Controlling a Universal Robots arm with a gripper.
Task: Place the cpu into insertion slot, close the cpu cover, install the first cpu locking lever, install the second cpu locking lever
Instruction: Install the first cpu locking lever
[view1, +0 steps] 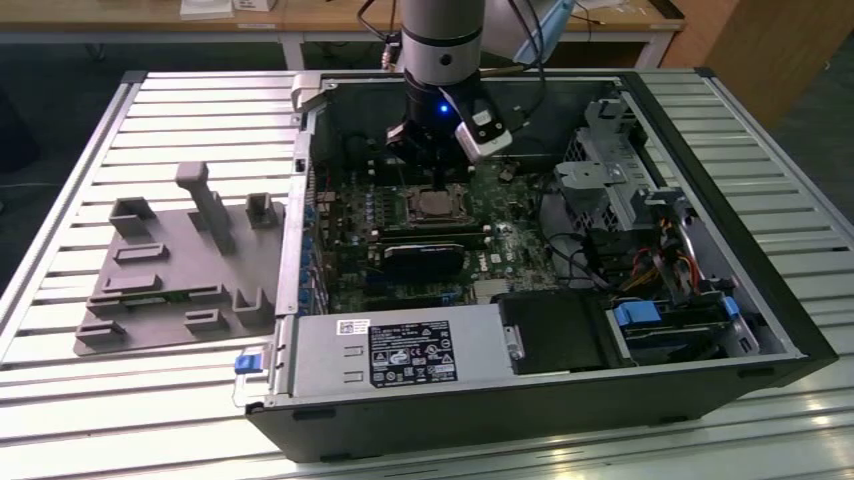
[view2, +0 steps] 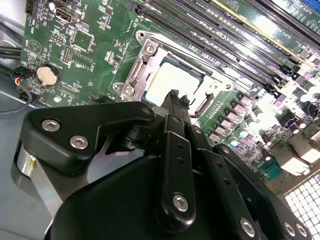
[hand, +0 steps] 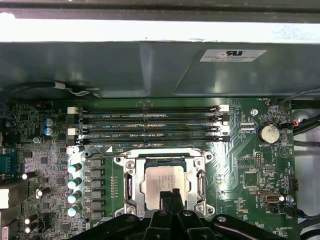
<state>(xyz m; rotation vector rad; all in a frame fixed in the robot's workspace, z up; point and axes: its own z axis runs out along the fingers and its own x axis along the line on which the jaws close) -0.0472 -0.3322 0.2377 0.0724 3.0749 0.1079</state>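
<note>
The cpu (hand: 162, 180) lies flat in the insertion slot on the motherboard, its pale silvery top showing. The cpu cover (hand: 129, 181) is down around it, a silvery frame whose window shows the chip. My gripper (hand: 170, 196) hangs just above the chip with its black fingers pressed together and nothing between them. In the second wrist view the fingertips (view2: 173, 96) stand over the cpu (view2: 167, 80), inside the cover (view2: 149, 50). In the exterior view the gripper (view1: 430, 168) is inside the open computer case, right above the cpu (view1: 431, 205). I can make out one locking lever along the cover's side, but I cannot make out the other.
Long memory slots (hand: 150, 125) run beside the socket, with a coin battery (hand: 270, 133) near them. A black graphics card (view1: 420, 255) lies in front of the socket, and the grey power-supply box (view1: 394, 350) fills the case's front. A grey fixture (view1: 174, 270) rests on the table at the exterior view's left.
</note>
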